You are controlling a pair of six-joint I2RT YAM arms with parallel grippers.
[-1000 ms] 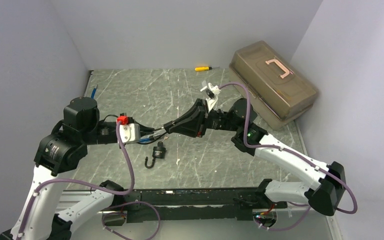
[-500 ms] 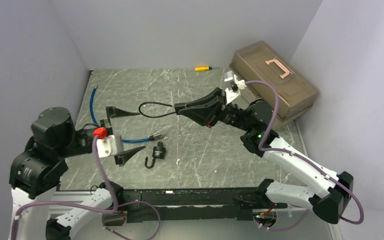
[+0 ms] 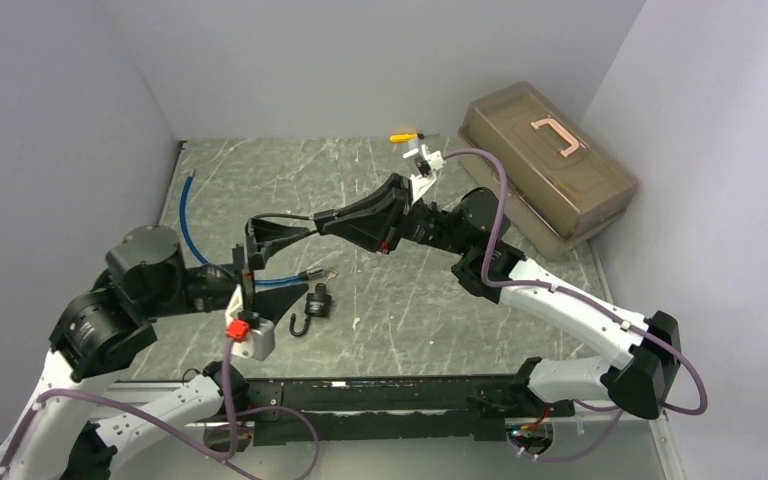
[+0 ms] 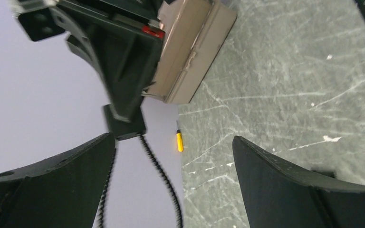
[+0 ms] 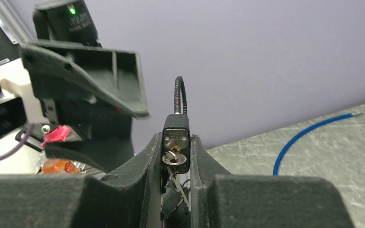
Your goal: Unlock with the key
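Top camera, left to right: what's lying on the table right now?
In order: small black padlock → yellow screwdriver → brown toolbox. The blue cable runs from far left across to the padlock, so it's left unplaced.

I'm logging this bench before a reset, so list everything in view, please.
cable lock: one, black, clamped in the right claw
key: one, silver, at the cable lock's keyhole
padlock: one, black, on the table, front middle
blue cable: one, blue, table's left side
screwdriver: one, yellow, table's far edge
toolbox: one, brown with pink handle, far right
table: one, grey marbled, under everything
left claw: one, black, open, facing the right claw
right claw: one, black, shut on the cable lock
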